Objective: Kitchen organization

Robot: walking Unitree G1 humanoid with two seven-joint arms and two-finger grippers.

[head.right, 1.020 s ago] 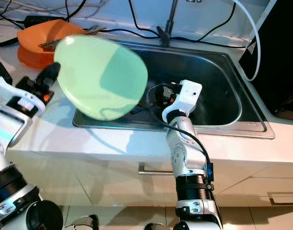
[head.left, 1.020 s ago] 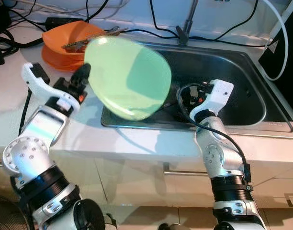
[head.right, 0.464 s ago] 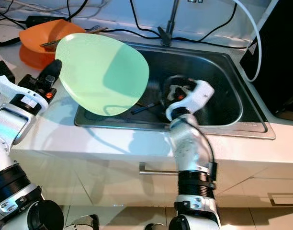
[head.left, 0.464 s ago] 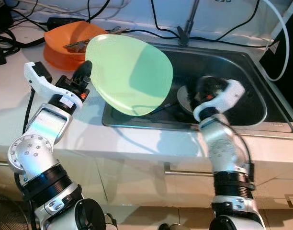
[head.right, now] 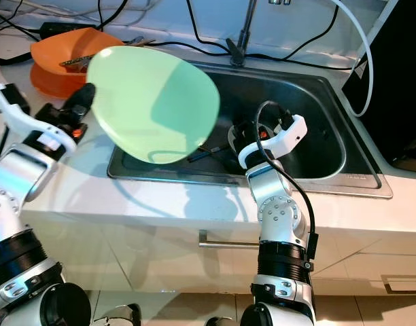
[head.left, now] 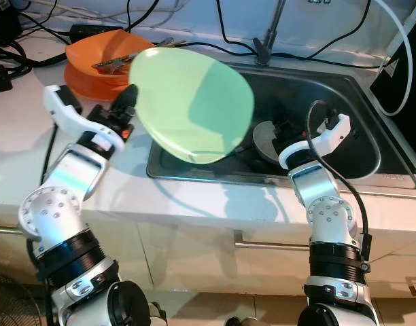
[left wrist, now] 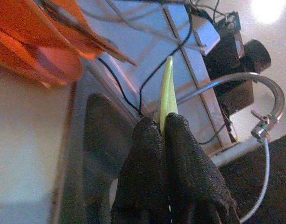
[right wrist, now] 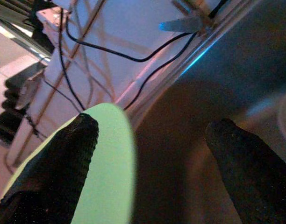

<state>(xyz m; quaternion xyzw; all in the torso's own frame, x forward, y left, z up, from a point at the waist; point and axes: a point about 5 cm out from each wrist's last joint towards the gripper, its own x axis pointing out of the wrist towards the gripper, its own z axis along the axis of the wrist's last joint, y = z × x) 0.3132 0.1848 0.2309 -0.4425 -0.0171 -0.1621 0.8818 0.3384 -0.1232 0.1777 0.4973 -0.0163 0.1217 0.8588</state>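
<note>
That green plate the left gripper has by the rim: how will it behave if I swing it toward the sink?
The green plate looks rigid, holding its shape though the left gripper pinches only its edge. It is probably light plastic, since that small grip carries it tilted. The smooth rim may slip or pivot between the fingers, so swing slowly.

The green plate [head.left: 194,105] looks like smooth, slightly glossy plastic; the orange bowls [head.left: 99,64] have the same plastic sheen. The sink [head.left: 344,102] is brushed metal, dull grey with soft reflections. The tabletop [head.left: 31,156] is smooth, pale and glossy. The left gripper's black fingers [left wrist: 180,163] are rough and matt
</note>
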